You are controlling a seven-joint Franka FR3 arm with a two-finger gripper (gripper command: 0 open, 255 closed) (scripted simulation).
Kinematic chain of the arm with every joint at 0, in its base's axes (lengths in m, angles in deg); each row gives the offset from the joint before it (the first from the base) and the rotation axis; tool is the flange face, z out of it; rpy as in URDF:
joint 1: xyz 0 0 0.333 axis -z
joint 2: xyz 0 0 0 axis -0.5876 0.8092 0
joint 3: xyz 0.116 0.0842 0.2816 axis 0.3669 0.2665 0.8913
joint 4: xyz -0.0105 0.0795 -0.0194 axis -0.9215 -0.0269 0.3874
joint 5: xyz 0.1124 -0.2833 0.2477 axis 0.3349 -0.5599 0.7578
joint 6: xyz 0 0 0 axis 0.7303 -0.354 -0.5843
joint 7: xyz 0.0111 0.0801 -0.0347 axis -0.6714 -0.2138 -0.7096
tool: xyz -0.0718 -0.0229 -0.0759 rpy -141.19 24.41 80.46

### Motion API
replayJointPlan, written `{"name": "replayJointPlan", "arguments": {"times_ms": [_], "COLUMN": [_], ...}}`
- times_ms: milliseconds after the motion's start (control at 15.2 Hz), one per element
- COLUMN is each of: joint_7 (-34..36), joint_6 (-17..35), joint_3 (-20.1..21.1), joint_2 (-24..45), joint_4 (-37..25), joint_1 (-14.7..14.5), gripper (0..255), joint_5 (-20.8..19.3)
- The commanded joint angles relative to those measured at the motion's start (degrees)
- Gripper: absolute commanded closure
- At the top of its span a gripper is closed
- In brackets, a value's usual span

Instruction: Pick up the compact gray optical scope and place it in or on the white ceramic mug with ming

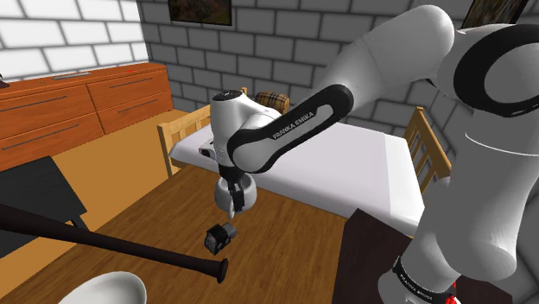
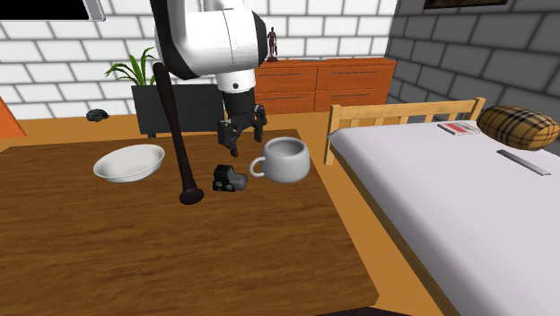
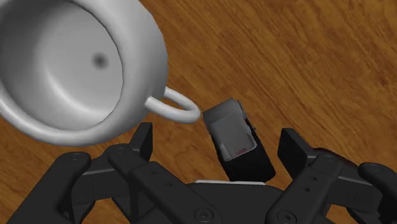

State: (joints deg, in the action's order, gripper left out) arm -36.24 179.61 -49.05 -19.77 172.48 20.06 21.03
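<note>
Lying unlifted, the gray scope (image 3: 236, 137) sits just beside the handle of the white mug (image 3: 145, 57) on the wooden table (image 2: 135, 242). My gripper (image 2: 241, 137) hovers above the scope, fingers spread, touching nothing. Remaining, by my judgement: grasp, lift, placement in the mug.

Bright, even light fills the room. The glossy white robot arm (image 1: 380, 52) is brightest on its upper curves and fades to grey underneath. The brown wooden desk (image 2: 179, 260) and the white-sheeted bed (image 2: 449, 206) are lit flatly, with soft tones. In the wrist view the white round mug (image 3: 137, 44) shades smoothly to grey inside, with a dark spot at its bottom.
</note>
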Motion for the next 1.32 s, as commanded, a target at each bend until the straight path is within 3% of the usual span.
{"name": "replayJointPlan", "arguments": {"times_ms": [0,330,858,1254], "joint_7": [-1.1,-3.4,-2.3,-2.3], "joint_6": [1.3,3.6,8.4,8.4], "joint_3": [0.8,2.4,1.5,1.5], "joint_2": [3.7,11.2,15.1,15.1], "joint_4": [-1.6,-4.7,-3.7,-3.7], "joint_1": [-0.9,-3.4,-3.7,-3.7], "gripper": [0,0,0,0], "joint_5": [-1.2,-4.1,-5.7,-5.7]}}
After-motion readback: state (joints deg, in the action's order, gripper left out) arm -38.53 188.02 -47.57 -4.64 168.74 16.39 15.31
